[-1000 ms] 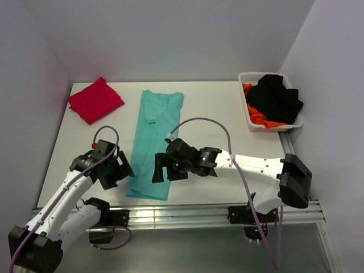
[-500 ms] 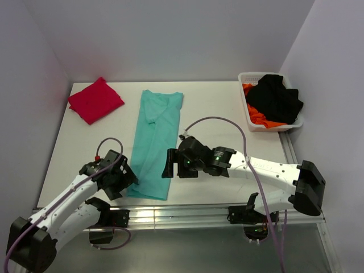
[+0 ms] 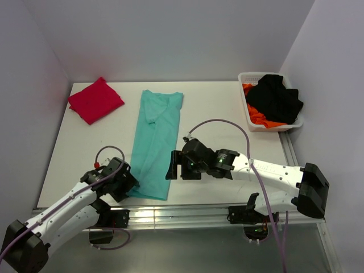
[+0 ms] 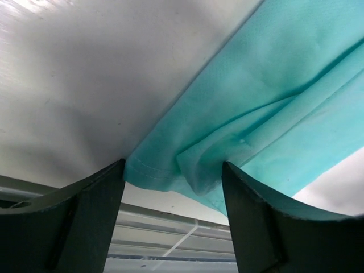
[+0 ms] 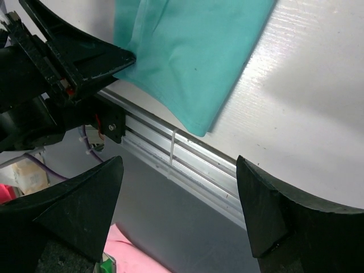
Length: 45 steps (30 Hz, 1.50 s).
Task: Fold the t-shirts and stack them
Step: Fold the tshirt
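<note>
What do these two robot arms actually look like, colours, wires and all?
The left arm and right arm both have smooth white shells with chunky black joints. A thin mauve cable loops along each one. The left gripper and right gripper are matte black, each with two broad, wedge-shaped fingers.

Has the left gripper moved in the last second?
Yes. The left gripper has slid toward the near rail, reaching the teal shirt's near left corner.
</note>
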Each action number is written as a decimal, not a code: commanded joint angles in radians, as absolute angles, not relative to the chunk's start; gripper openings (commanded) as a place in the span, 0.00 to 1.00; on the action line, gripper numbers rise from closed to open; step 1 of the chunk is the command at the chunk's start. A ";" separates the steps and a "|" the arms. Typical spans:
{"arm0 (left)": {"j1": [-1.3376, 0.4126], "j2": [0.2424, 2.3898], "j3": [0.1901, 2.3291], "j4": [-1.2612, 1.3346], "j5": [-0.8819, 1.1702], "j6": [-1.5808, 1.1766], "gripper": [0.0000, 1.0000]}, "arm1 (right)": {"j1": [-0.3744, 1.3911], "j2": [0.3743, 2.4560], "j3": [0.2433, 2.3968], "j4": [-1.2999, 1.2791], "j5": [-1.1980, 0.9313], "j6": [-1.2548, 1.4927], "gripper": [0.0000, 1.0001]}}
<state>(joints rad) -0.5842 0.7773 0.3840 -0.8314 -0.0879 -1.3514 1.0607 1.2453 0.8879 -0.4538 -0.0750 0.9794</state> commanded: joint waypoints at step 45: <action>-0.620 0.827 0.449 -0.822 -0.071 -1.287 0.17 | 1.285 1.620 0.850 -0.193 0.050 1.324 0.68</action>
